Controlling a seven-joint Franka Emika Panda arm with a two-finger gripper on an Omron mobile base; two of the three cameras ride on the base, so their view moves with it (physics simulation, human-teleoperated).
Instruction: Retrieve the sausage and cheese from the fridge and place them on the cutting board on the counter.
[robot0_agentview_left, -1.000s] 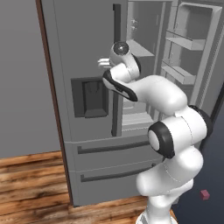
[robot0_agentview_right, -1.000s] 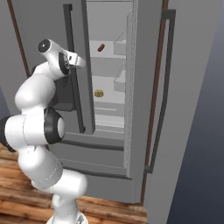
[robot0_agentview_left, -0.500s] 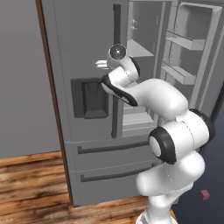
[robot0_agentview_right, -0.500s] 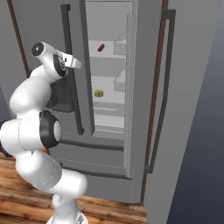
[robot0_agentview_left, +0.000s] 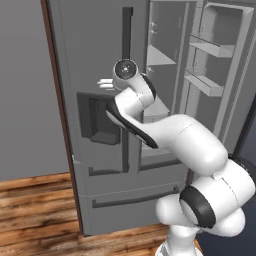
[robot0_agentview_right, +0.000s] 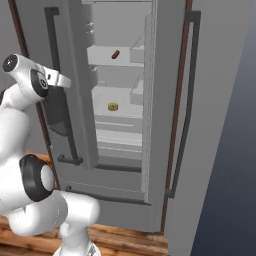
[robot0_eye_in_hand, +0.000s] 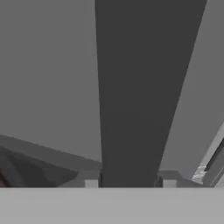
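A: The arm has swung to the left since a second ago, pulling the left door of the fridge (robot0_agentview_left: 90, 50) open by its handle.

B: And the gripper (robot0_eye_in_hand: 129, 179)?

A: Narrow. Its fingertips (robot0_eye_in_hand: 90, 180) lie against both sides of the dark door handle (robot0_eye_in_hand: 131, 87).

B: Where is the food?

A: Inside the open side, well apart from the gripper, to its right. One sausage (robot0_agentview_right: 115, 54) is on an upper shelf, and one cheese (robot0_agentview_right: 113, 106) is on the shelf below.
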